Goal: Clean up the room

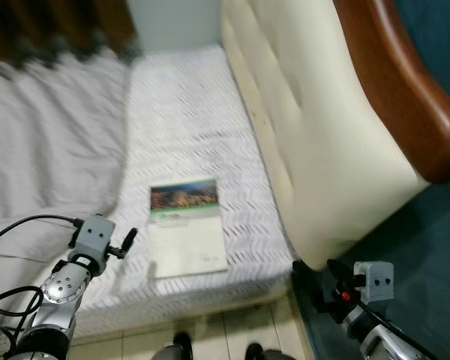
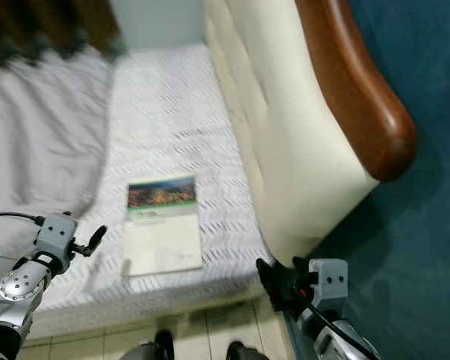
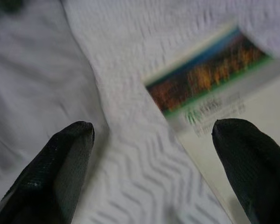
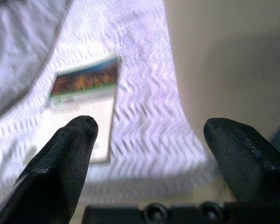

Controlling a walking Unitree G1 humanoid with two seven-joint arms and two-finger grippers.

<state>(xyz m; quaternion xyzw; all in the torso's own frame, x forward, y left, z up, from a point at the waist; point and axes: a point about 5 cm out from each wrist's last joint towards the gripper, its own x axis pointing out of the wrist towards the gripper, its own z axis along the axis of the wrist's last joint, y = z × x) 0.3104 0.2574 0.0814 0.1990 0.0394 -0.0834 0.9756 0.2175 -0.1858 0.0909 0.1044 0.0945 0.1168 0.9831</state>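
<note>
Book [image 1: 185, 226] lies on bed [image 1: 187, 127] beside headboard [image 1: 322, 120].

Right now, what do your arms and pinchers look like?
Both arms are shiny silver metal with round joints. Each wrist carries a small grey box with two dark dots. Black cables loop off the left arm, and a little red spot sits by the right arm's box. The left gripper and right gripper each have two long black textured fingers with rounded tips.
</note>
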